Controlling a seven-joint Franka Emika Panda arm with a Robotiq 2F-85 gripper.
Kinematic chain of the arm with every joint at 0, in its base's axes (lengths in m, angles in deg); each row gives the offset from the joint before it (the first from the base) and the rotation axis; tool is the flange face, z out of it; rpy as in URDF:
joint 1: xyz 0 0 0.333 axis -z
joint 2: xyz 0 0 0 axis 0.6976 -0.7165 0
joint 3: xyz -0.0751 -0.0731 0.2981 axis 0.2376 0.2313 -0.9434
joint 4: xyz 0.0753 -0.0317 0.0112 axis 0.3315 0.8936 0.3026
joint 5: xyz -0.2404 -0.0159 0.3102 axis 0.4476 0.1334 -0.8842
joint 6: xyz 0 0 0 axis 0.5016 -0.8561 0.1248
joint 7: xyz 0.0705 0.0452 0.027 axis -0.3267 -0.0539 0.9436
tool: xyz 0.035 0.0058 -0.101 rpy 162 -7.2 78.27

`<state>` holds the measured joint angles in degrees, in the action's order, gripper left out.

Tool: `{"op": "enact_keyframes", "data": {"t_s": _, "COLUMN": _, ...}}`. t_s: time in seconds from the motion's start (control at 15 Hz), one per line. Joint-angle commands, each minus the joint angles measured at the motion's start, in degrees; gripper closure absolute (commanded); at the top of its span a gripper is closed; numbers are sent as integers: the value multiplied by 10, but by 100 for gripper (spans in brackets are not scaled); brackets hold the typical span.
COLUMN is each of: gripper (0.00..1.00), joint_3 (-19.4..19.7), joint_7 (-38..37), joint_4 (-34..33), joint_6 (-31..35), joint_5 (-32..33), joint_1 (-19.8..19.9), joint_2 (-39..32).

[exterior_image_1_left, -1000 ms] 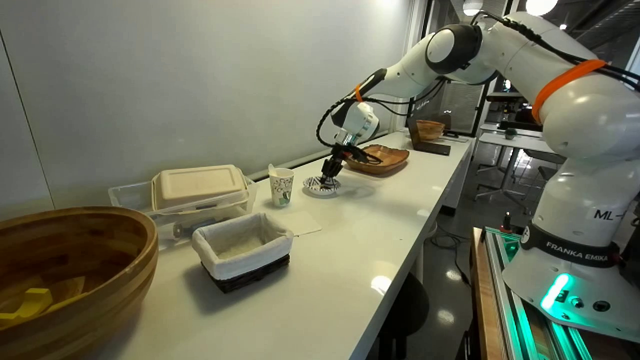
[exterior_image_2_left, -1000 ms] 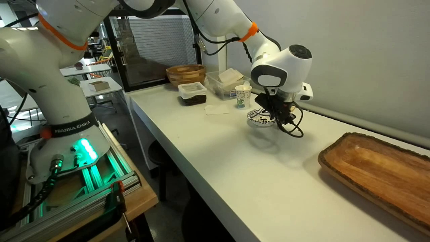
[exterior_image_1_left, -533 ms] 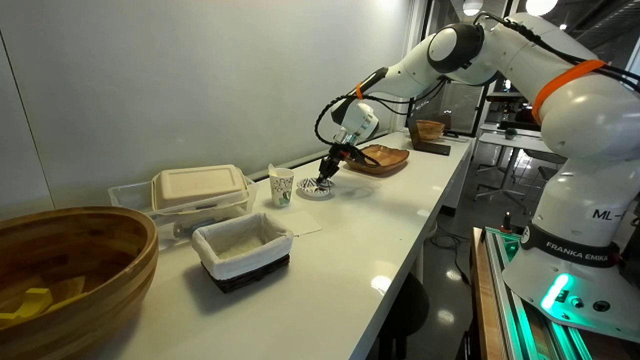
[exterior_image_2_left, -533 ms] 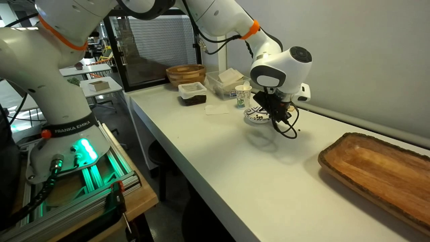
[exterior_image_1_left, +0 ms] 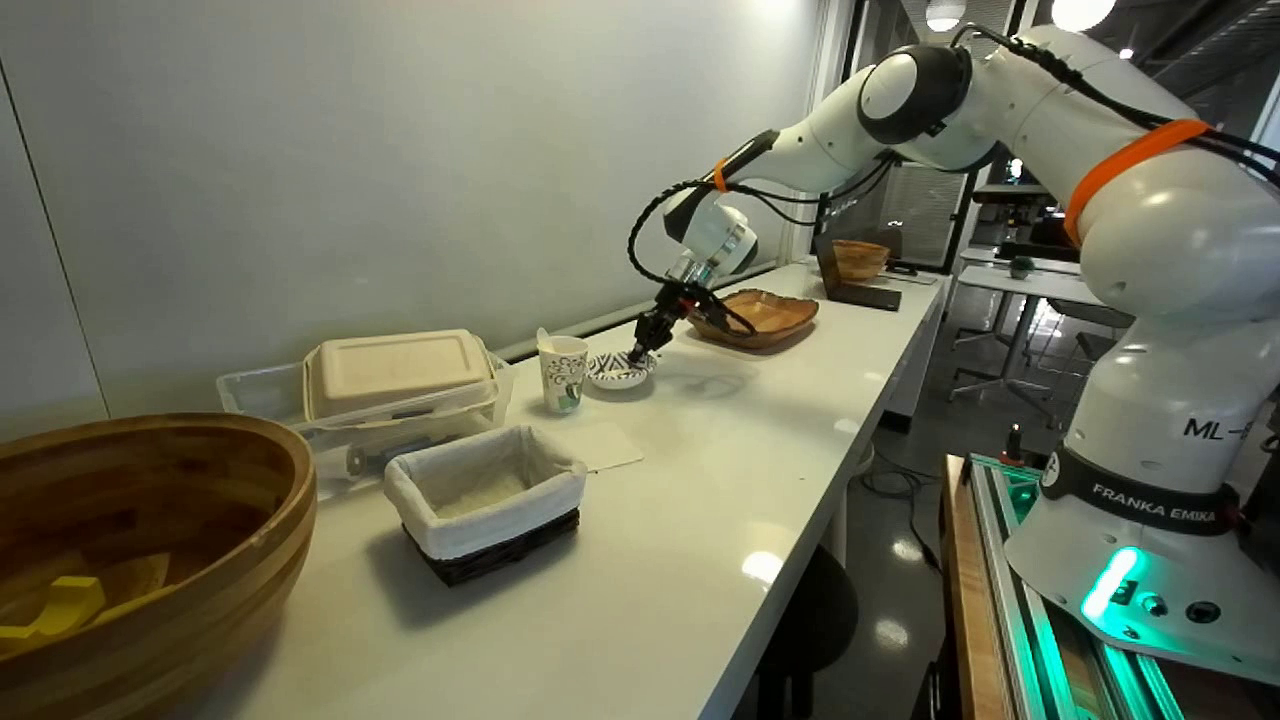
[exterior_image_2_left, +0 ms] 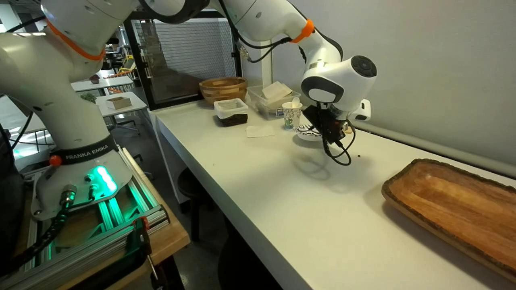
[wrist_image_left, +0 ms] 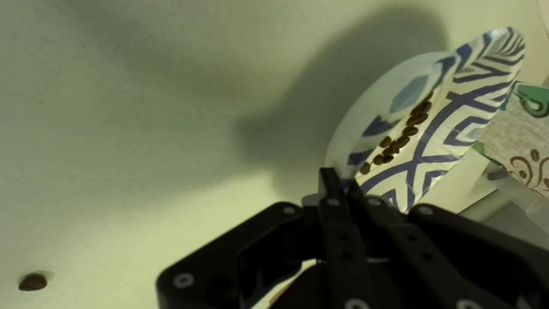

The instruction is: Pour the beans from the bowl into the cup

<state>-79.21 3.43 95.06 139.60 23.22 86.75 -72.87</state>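
Note:
The bowl [exterior_image_1_left: 618, 375] is a small white paper bowl with dark blue patterns. It also shows in an exterior view [exterior_image_2_left: 308, 136] and the wrist view [wrist_image_left: 437, 133]. My gripper [wrist_image_left: 339, 182] is shut on its rim; the arm partly hides this in an exterior view [exterior_image_2_left: 326, 125]. The bowl is tilted, and its offset shadow suggests it is off the table. Several brown beans [wrist_image_left: 403, 139] lie in a line along its lower inside. The cup [exterior_image_1_left: 564, 375], white with swirls, stands upright beside the bowl; it also shows in the wrist view [wrist_image_left: 525, 141].
A pale spoon [exterior_image_2_left: 296, 100] sticks out of the cup. One loose bean [wrist_image_left: 33, 282] lies on the table. A cloth-lined basket [exterior_image_1_left: 480, 535], a clear bin [exterior_image_1_left: 260, 385] and a large wooden bowl [exterior_image_1_left: 230, 590] stand beyond the cup. A wooden tray [exterior_image_2_left: 455, 201] lies on the opposite side.
My gripper has moved the bowl towards the cup, and the bowl has tilted. Its beans no longer show in the exterior view where they showed before. A loose bean has come into sight on the table.

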Motion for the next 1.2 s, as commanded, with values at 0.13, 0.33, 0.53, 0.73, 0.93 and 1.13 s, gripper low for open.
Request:
{"op": "enact_keyframes", "data": {"t_s": 0.13, "gripper": 99, "joint_3": 6, "joint_7": 36, "joint_4": 22, "joint_6": -33, "joint_5": -8, "joint_1": -2, "joint_2": 34}}
{"op": "enact_keyframes", "data": {"t_s": 0.33, "gripper": 99, "joint_3": 13, "joint_7": 51, "joint_4": 42, "joint_6": -25, "joint_5": -6, "joint_1": -7, "joint_2": 68}}
{"op": "enact_keyframes", "data": {"t_s": 0.53, "gripper": 99, "joint_3": 28, "joint_7": 61, "joint_4": 69, "joint_6": -15, "joint_5": 13, "joint_1": -21, "joint_2": 112}}
{"op": "enact_keyframes", "data": {"t_s": 0.73, "gripper": 99, "joint_3": 49, "joint_7": 71, "joint_4": 87, "joint_6": 5, "joint_5": 26, "joint_1": -45, "joint_2": 152}}
{"op": "enact_keyframes", "data": {"t_s": 0.93, "gripper": 99, "joint_3": 72, "joint_7": 72, "joint_4": 101, "joint_6": 29, "joint_5": 45, "joint_1": -75, "joint_2": 186}}
{"op": "enact_keyframes", "data": {"t_s": 1.13, "gripper": 99, "joint_3": 88, "joint_7": 76, "joint_4": 112, "joint_6": 68, "joint_5": 65, "joint_1": -105, "joint_2": 210}}
